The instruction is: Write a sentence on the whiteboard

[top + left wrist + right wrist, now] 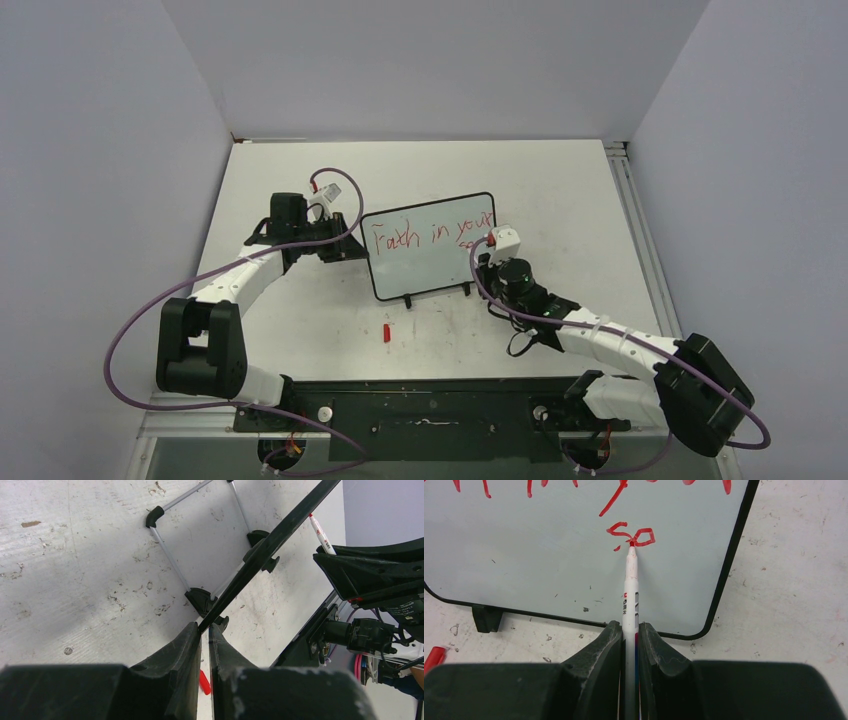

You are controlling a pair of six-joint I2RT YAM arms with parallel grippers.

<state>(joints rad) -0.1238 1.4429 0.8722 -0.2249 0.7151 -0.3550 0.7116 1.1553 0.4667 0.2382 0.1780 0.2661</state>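
Grey walls (pixel 100 150) box in a scuffed white worktop (pixel 560 190). From above you see the whiteboard (pixel 425 275) standing on its feet near the middle, between your 2 arms. The sentence (pixel 432 234) runs in red along the top, about "Faith in your", with a second line just begun at the right end. Your left claw (pixel 350 243) sits at the board's left edge and your right claw (pixel 487 258) at its right side. A red cap (pixel 387 330) lies on the worktop in front of the board, apart from it.

From the left wrist, that claw is clenched on the edge of the whiteboard, seen edge-on, with the wire stand (pixel 170 555) behind it.

From the right wrist, this claw is clamped on the marker (pixel 630 590). Its tip touches the board at the letters "so", about halfway down and near the right-hand edge.

You look roughly midway through the writing. The main risk is room: line 2 starts so far right that the rest may run onto the rim. Press too hard and the board could tip back or twist in the left claw's narrow pinch, smearing the strokes. The thin marker might also slide between the right claw's fingers, lifting the tip and breaking the letters.
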